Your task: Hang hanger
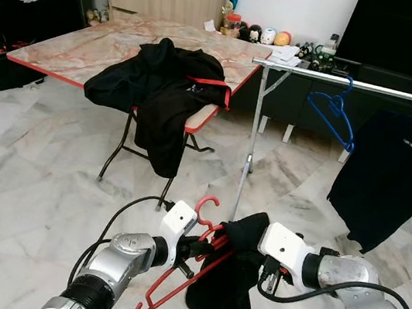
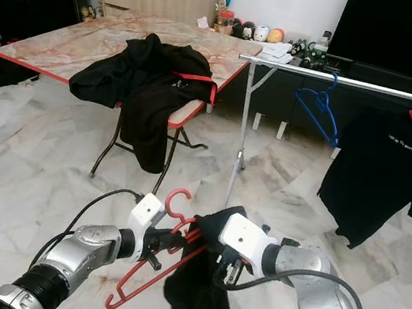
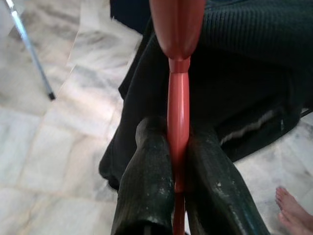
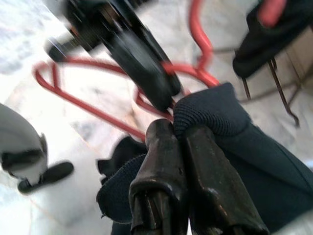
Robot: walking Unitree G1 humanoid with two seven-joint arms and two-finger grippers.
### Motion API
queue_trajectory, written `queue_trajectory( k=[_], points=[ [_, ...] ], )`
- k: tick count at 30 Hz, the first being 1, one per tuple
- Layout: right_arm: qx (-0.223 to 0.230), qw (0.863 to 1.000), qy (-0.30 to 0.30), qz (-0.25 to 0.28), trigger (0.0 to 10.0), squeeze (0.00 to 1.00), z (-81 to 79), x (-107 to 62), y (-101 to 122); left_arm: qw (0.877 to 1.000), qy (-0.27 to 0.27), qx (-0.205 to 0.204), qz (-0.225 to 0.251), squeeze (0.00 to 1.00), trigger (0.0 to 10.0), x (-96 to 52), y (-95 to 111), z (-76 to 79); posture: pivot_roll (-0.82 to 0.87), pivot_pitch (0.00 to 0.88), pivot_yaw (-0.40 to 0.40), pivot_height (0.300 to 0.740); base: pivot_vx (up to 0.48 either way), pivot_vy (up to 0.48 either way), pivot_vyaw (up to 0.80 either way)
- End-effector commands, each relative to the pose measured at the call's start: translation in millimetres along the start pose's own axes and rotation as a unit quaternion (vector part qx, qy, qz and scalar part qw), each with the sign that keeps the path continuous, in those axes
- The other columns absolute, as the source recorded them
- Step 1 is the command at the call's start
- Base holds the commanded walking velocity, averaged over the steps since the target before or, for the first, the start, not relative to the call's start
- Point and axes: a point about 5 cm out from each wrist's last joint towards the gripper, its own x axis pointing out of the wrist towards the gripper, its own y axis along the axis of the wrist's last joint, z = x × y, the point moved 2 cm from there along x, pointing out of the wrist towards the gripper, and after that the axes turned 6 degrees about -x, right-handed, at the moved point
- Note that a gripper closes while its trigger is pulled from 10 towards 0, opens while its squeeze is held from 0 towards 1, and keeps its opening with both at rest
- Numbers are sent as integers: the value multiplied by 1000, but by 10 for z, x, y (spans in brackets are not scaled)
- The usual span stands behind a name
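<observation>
Step in hand: dressing the red hanger [image 1: 187, 265] w/ the dark garment [image 1: 231, 284], low in front of robot. Left gripper [image 1: 204, 242] clamped on hanger; right gripper [image 4: 182, 132] pinches garment's ribbed edge. Next, probably: thread collar over hanger arm, then lift to rail [image 1: 358, 84].

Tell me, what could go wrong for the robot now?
1. The left gripper pinches only the thin bar of the red hanger, so the hanger might twist or slip.
2. The right gripper holds just a fold of the black garment, most of which droops toward the floor; it could slide off the hanger.
3. The rail already carries a blue hanger and a hung black shirt, so the hook could snag them.
</observation>
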Motion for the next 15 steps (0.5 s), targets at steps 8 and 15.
queue_trajectory(
  k=[8, 15],
  points=[
    [-40, 998, -41, -19, 10000, 0, 175, -70, -16, 999, -37, -7, 7, 0, 10000, 1, 47, 94, -92, 16, 55, 740, 0, 0, 0],
    [-34, 999, 19, 19, 10000, 0, 19, -97, 100, 999, -37, -11, 12, 0, 10000, -8, 63, 97, -96, 19, 56, 740, 0, 0, 0]
  ],
)
